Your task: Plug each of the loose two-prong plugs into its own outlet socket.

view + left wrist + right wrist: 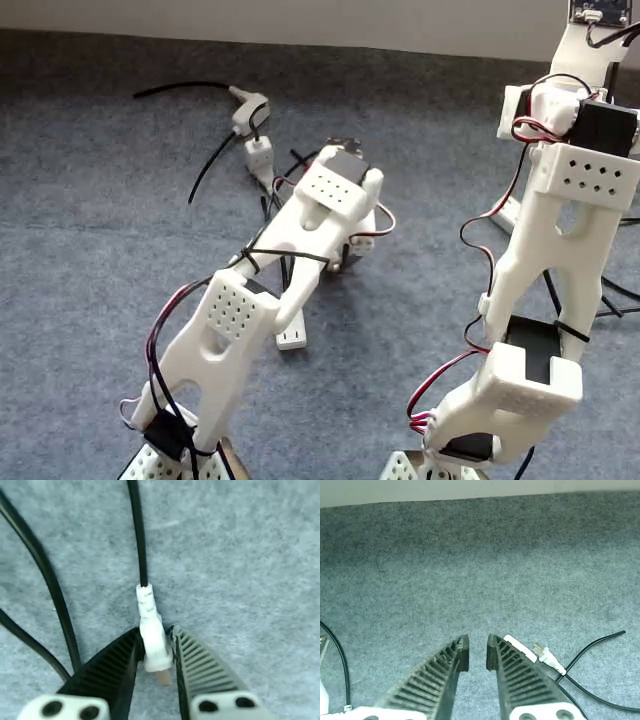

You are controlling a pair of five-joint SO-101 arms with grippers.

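Your left gripper [155,630] is clamped on a small white plug [152,647], one ribbed black finger on each side of its body. The plug's long axis runs in line with the fingers. Its narrow, ridged cord end points away from the wrist, and a tan prong tip [162,678] sticks out back toward the wrist. A black cord [141,545] leaves the narrow end and runs straight on over the grey carpet [260,555]. The plug body is glossy white and widens toward the prong end. From above, your left arm [300,240] reaches low over the middle of the carpet among loose black cords, with a small white block [291,335] lying beside it. Your right arm [560,230] stands raised, well apart. Your right gripper [477,639] holds nothing, its fingers a narrow gap apart. A second plug [554,664], also white, lies flat on the carpet just beside one finger. Its metal prongs [540,651] point toward a white piece [517,644] partly hidden behind that finger.
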